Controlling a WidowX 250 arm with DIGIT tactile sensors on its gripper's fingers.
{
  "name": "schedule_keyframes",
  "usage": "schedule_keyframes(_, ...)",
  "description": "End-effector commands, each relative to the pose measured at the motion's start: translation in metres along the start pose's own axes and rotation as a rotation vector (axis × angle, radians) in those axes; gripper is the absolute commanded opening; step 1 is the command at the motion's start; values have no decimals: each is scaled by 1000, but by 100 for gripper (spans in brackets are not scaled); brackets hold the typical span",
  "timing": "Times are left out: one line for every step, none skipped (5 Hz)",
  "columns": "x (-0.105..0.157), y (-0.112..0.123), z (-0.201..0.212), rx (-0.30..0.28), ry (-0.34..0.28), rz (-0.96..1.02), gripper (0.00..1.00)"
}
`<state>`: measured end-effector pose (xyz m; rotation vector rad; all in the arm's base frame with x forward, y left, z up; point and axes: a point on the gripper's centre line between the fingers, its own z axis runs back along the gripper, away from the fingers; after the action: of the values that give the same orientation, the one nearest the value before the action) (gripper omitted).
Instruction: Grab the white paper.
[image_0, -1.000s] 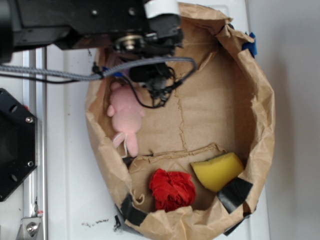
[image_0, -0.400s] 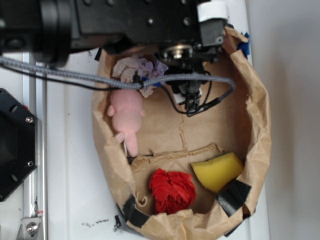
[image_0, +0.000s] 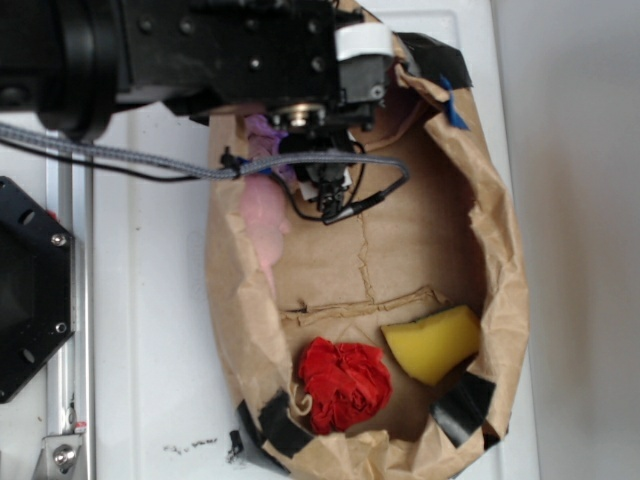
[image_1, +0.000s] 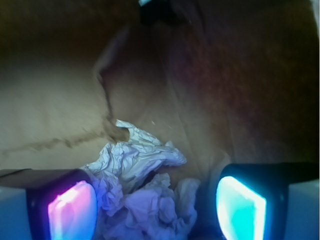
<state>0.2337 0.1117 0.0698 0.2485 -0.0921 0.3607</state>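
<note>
The white paper (image_1: 145, 185) is a crumpled off-white wad lying on the brown bag floor, right between my two lit pads in the wrist view. My gripper (image_1: 156, 207) is open, the jaws wide apart on either side of the wad, the left pad (image_1: 72, 210) touching its edge. In the exterior view the gripper (image_0: 325, 190) hangs inside the top of the bag and the arm hides nearly all of the paper; only a purple-lit scrap (image_0: 262, 130) shows at the bag's upper left.
The brown paper bag (image_0: 500, 250) lies open on the white table. Inside are a pink plush toy (image_0: 265, 225) at the left wall, a red wrinkly wad (image_0: 345, 385) and a yellow sponge (image_0: 432, 342) near the bottom. A black mount (image_0: 30, 290) stands at left.
The arm swung right, then back left and down over the paper wad. The bag has shifted and its left wall now folds over the plush toy.
</note>
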Motion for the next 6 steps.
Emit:
schedule_keyframes(4, 7, -17, 26, 17, 23, 100)
schedule_keyframes(5, 4, -19, 27, 15, 13, 100)
schedule_keyframes(-28, 19, -35, -35, 88, -104, 100)
schedule_keyframes(-43, 26, -40, -43, 92, -120, 100)
schedule_keyframes(-37, 23, -38, -37, 87, -101, 0)
schedule_keyframes(-20, 16, -30, -42, 82, -94, 0)
